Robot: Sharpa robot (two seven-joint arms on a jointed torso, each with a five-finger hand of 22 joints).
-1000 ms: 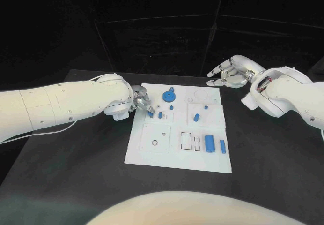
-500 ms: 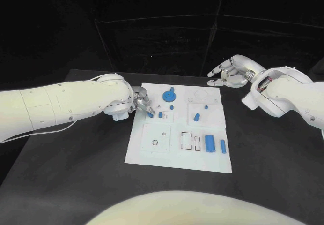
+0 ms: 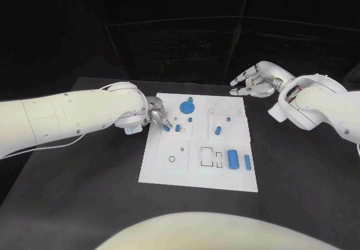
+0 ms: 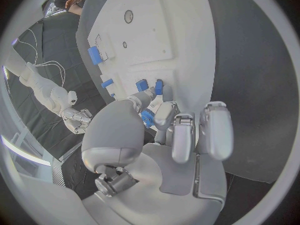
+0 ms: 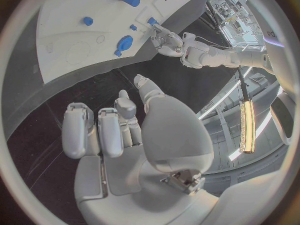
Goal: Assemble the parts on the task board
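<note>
- In the head view you see the left arm come in from the left side, and the left hand point(image 3: 157, 115) is at the left edge of the white board point(image 3: 171, 174), near its far part. Its fingertips point down to a small blue piece point(image 3: 166, 127) on the board and pinch it.
- In the same view the right hand point(image 3: 251, 82) is raised over the black table point(image 3: 75, 192), just beyond the far right corner of the board. Its fingers are bent a little and apart, and it holds nothing.
- On the board you can see a round blue disc with a knob point(image 3: 187, 108) in the far part, a short blue peg point(image 3: 218, 130) near the middle, and a blue cylinder point(image 3: 233, 159) next to a thin blue bar point(image 3: 247, 162) at the near right side. No writing can be read on the board.
- In the left wrist view the thumb and one finger of the left hand point(image 4: 164, 135) close on a small blue piece point(image 4: 147, 118) at the board's point(image 4: 181, 30) edge. The other fingers are bent and free. Two more small blue pieces point(image 4: 150, 86) stand just beyond it.
- In the right wrist view the right hand point(image 5: 125, 130) is over the dark table, apart from the board point(image 5: 69, 25). The fingers are half bent and spread, with nothing in them. The blue disc point(image 5: 124, 43) is on the board.
</note>
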